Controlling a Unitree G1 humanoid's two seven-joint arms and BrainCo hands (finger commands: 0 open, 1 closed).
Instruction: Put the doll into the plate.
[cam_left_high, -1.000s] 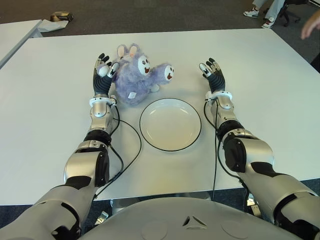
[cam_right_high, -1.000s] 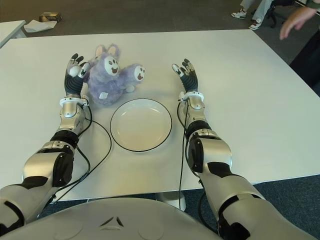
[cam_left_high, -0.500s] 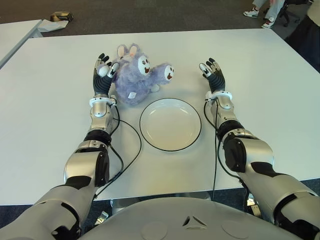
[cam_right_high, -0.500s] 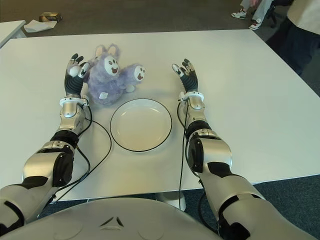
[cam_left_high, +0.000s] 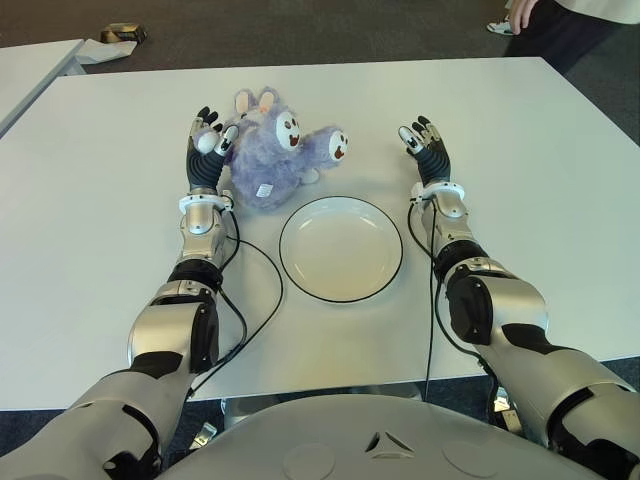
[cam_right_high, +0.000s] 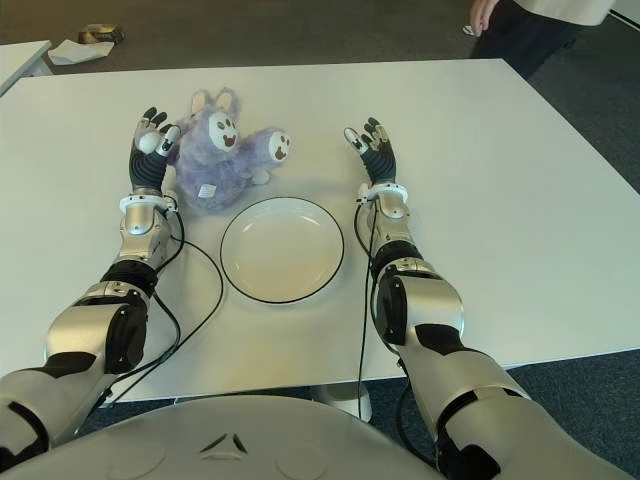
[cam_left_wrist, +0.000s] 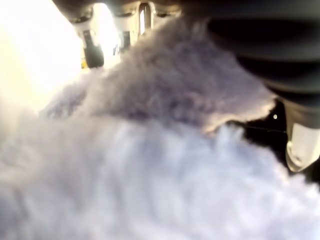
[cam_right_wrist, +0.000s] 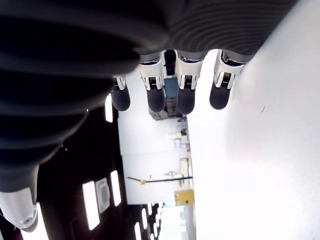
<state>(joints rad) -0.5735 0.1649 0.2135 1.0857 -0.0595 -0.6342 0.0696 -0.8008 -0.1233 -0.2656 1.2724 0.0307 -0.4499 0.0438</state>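
A large white table (cam_left_high: 520, 190) fills most of the frame in the eye views, its far edge running across the upper part against a dark floor (cam_left_high: 300, 30), with the corner of a second white table (cam_left_high: 30, 70) showing at the upper left. On the big table, a white plate (cam_left_high: 341, 249) with a thin dark rim lies just below the centre of the frame, holding nothing. A fluffy purple doll (cam_left_high: 275, 152) lies just above and to the left of the plate, close to its rim, and thin black cables (cam_left_high: 262, 290) trail over the tabletop on either side of the plate.
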